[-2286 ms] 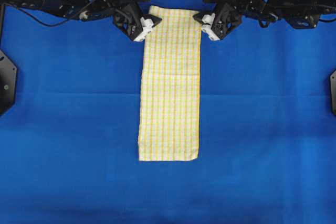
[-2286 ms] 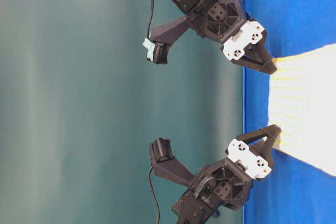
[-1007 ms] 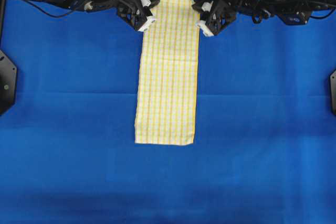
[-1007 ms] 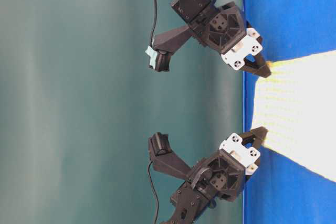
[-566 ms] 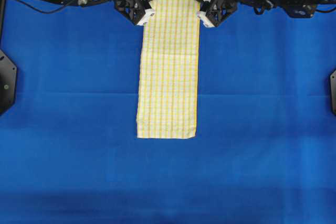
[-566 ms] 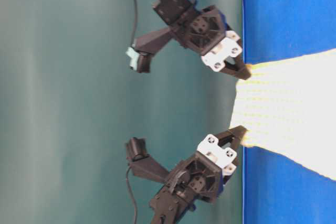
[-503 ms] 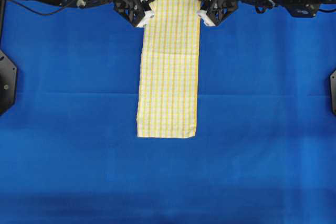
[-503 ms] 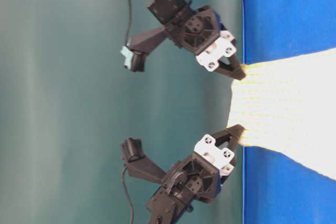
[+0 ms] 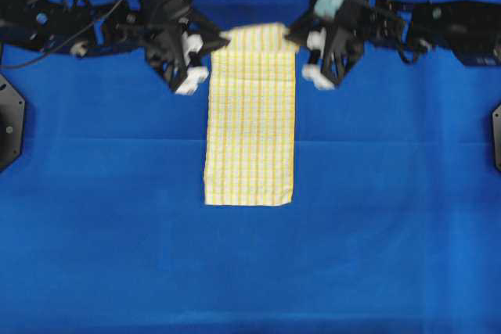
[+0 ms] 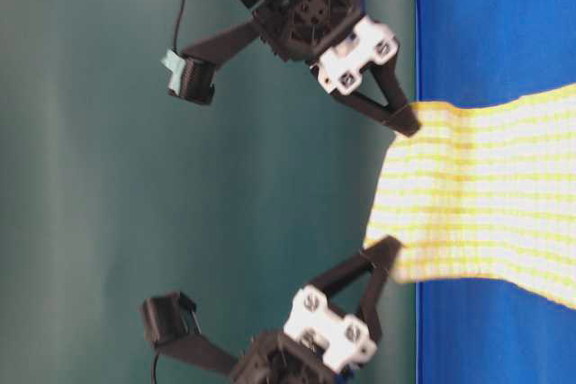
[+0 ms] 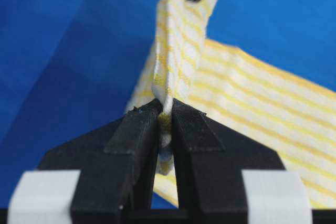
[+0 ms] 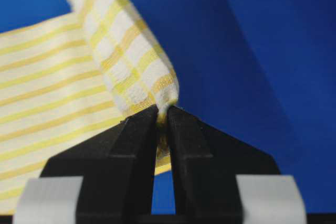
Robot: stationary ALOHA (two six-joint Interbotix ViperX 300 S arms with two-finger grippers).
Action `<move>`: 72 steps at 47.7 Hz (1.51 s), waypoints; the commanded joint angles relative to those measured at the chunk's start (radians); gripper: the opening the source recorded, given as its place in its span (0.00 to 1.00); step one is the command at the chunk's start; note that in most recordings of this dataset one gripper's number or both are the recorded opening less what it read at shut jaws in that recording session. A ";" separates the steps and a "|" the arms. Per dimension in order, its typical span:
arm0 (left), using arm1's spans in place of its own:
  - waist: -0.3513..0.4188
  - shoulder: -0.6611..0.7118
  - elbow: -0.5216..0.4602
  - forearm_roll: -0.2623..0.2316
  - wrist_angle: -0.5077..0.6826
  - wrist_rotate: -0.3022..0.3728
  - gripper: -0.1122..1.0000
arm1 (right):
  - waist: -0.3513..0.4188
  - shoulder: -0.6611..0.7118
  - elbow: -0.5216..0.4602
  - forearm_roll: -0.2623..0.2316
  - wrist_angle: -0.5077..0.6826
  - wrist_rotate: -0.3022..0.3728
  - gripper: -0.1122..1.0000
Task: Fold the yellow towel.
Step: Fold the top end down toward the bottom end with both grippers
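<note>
Yellow towel (image 9: 250, 115) end lifted higher

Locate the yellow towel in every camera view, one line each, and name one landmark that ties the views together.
Overhead: yellow towel, centre, a long strip running down from the grippers.
Table-level: right side, far end lifted off the blue cloth.
Left wrist: centre, a corner pinched by the left gripper.
Right wrist: left and centre, a corner pinched by the right gripper.
Shared landmark: the raised edge stretched between both grippers.

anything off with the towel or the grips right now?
Nothing stands out. The left gripper and right gripper each pinch a far corner of the yellow towel, lifted evenly; the rest lies flat and straight.
</note>
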 commanded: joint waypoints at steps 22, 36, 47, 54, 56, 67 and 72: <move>-0.311 -0.021 0.061 -0.005 -0.110 -0.095 0.14 | 0.265 -0.078 0.048 0.100 0.038 0.008 0.15; -0.391 0.002 0.060 -0.005 -0.110 -0.121 0.14 | 0.347 -0.072 0.052 0.135 0.034 0.008 0.15; -0.422 0.037 0.058 -0.005 -0.110 -0.121 0.14 | 0.373 -0.038 0.046 0.144 0.006 0.008 0.15; -0.425 0.078 0.057 -0.005 -0.117 -0.123 0.14 | 0.387 0.008 0.041 0.164 -0.023 0.008 0.15; -0.425 0.091 0.054 -0.005 -0.123 -0.124 0.14 | 0.391 0.020 0.040 0.169 -0.029 0.008 0.15; -0.423 0.115 0.046 -0.005 -0.130 -0.133 0.14 | 0.405 0.035 0.040 0.183 -0.037 0.008 0.15; -0.425 0.115 0.048 -0.005 -0.129 -0.133 0.14 | 0.405 0.034 0.038 0.183 -0.037 0.008 0.15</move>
